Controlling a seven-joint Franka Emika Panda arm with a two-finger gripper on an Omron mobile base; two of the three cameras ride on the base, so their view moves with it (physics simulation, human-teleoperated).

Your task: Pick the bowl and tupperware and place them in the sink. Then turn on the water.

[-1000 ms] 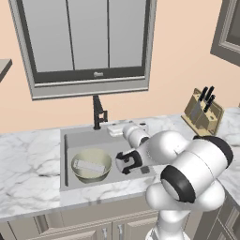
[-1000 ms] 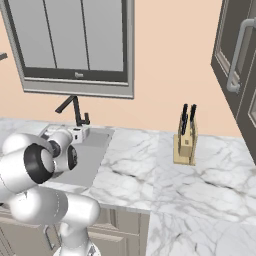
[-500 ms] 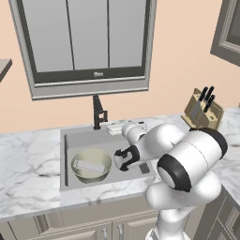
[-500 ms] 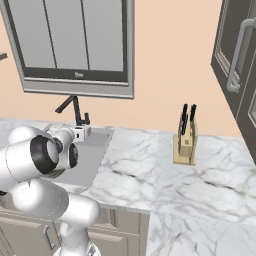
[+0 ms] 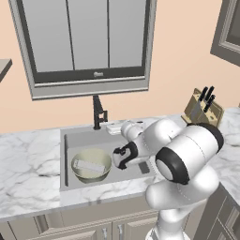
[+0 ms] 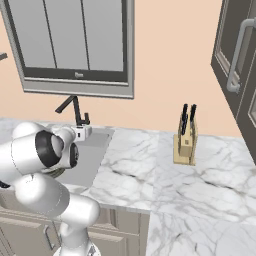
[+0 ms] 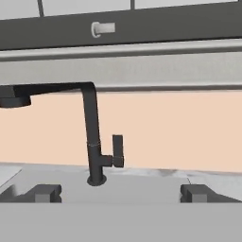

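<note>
Facing the faucet (image 7: 97, 142) ahead with its pincer (image 7: 120, 194) spread wide and empty, the arm has the bowl (image 5: 91, 165) beside it in the sink (image 5: 75, 140) (tupperware (image 5: 90, 166) inside), water not yet running.

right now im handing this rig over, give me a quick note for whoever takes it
Gripper: open, holding nothing, raised over the sink and facing the black faucet.
Bowl: in the sink's left half, with the tupperware lying inside it.
Done: both items are in the sink.
Left: turn on the water; no stream falls from the spout yet. The faucet's side handle sits ahead of the gripper, untouched.
</note>
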